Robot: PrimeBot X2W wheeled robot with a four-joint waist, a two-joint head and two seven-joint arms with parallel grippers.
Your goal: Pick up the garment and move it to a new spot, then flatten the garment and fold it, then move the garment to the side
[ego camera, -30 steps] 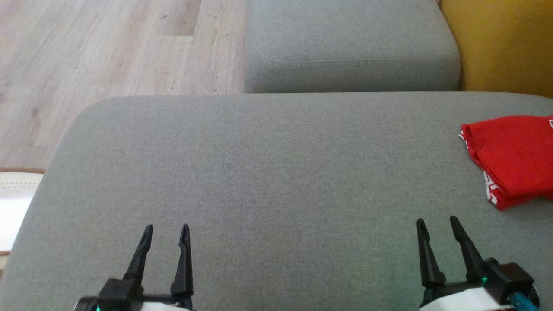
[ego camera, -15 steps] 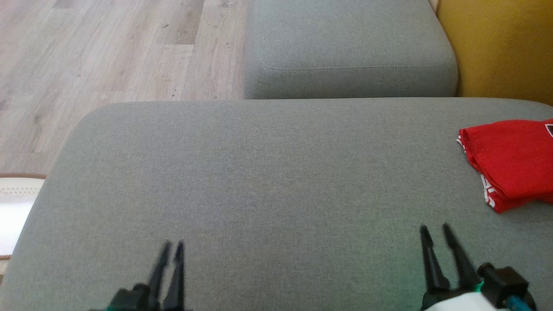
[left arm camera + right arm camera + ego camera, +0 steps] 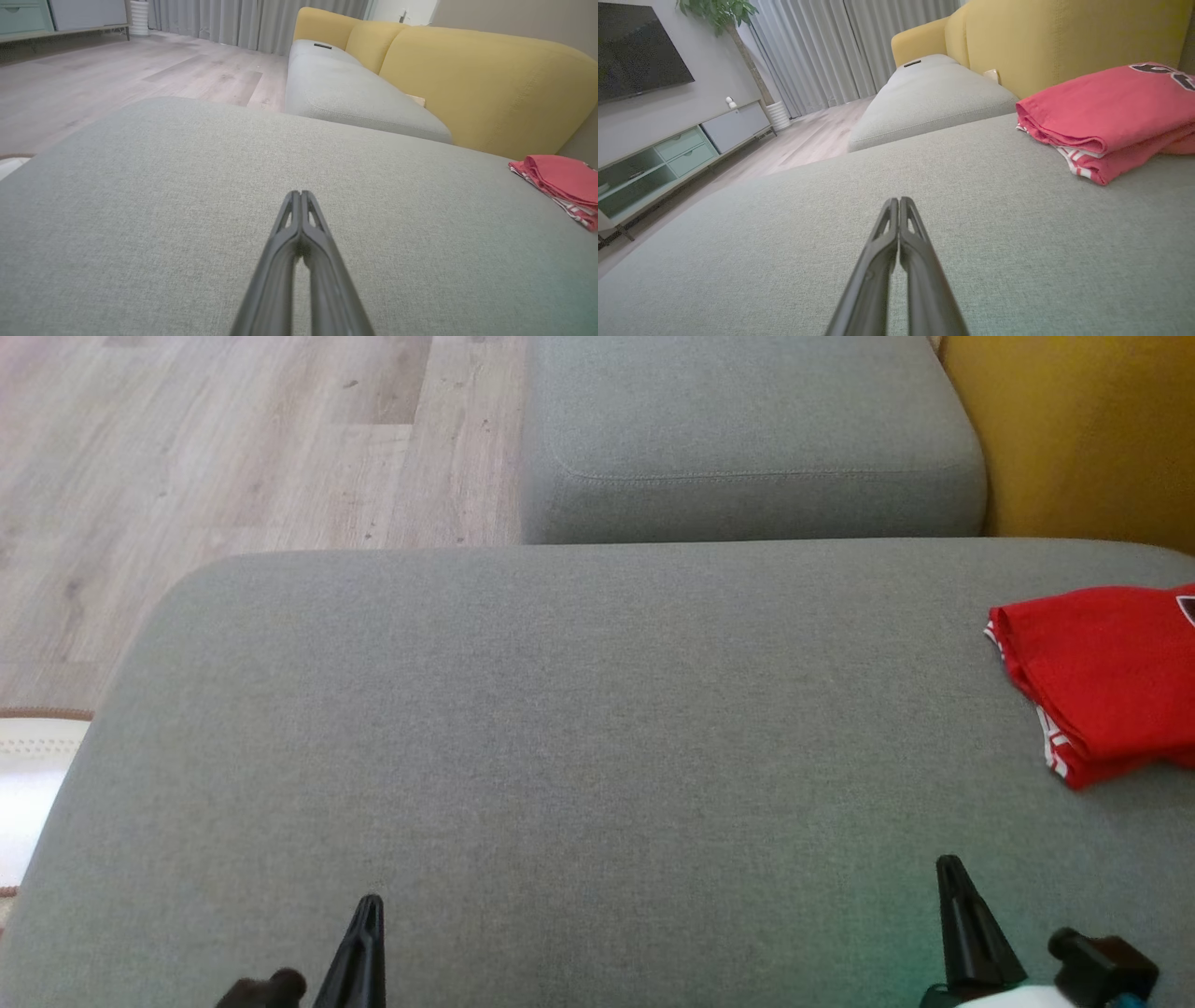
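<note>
Head view: folded garment (image 3: 1106,677) is set aside on the cushion's (image 3: 560,728) right, so the task is judged done; left gripper (image 3: 370,907) and right gripper (image 3: 951,868) are seen closed, empty.

A folded red garment (image 3: 1111,681) lies near the right edge of a wide grey sofa seat (image 3: 560,728), toward its far side.
</note>
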